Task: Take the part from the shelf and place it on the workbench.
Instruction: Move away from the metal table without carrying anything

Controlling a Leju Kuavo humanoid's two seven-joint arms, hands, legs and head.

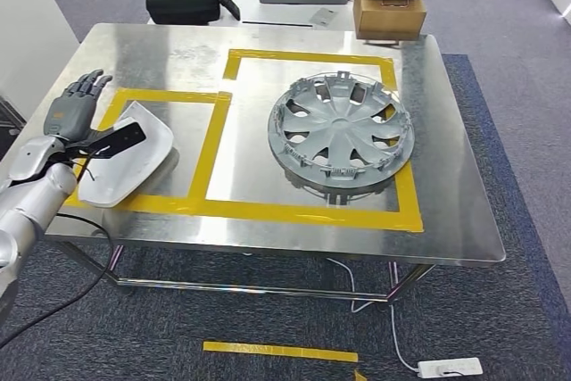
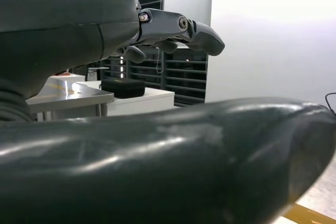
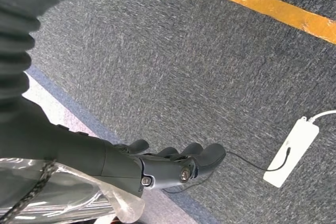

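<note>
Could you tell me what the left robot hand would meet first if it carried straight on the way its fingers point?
Probably nothing soon: the left robot hand points past the workbench edge, beside the white part; depth unclear.

I'm seeing the part (image 1: 125, 164) lying left on the workbench (image 1: 444, 185), the hubcap (image 1: 341, 128) sitting right of it.

My workbench (image 1: 444, 194) is brushed, shiny metal with matt yellow tape (image 1: 306, 211) stuck on it. The white part (image 1: 128, 171) looks like smooth glossy plastic, the hubcap (image 1: 342, 124) matt grey plastic. Cardboard box (image 1: 388, 13) behind; floor is rough grey carpet (image 3: 190, 77).
</note>
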